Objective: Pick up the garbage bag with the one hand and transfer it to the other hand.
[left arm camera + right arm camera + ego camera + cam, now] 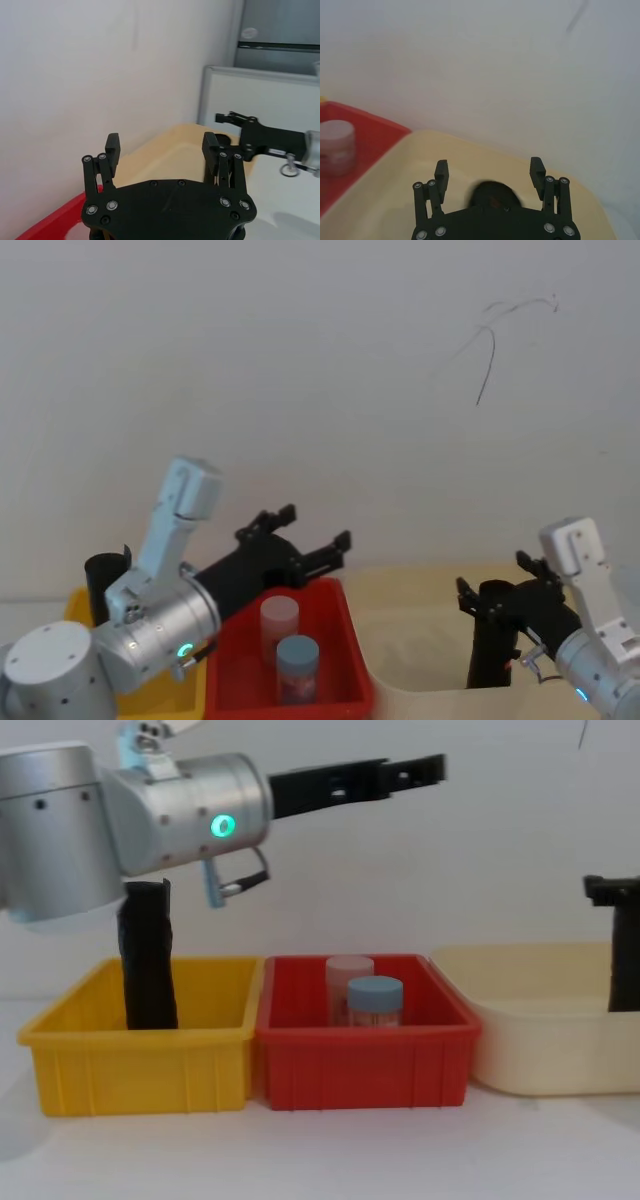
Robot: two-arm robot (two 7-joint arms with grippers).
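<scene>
Evidently the pickup is not yet begun: the garbage bag [148, 960] stands upright in the yellow bin [140, 1065], untouched. The left end effector [316, 525] hangs spread and empty above the red bin [360, 1065], so I judge it must next go back and down to that roll. The right end effector [489, 167] is spread around a slimmer black tube [492, 195] in the cream bin [540, 1050], seemingly without touching it. The right wrist view shows that gap, and the chest view shows the bag's lumpy side.

A red plastic bin [365, 1065] stands between a yellow plastic bin [140, 1065] and a cream tub [530, 1055]. It holds a pink-capped jar [348, 970] and a blue-capped jar [375, 1000].
</scene>
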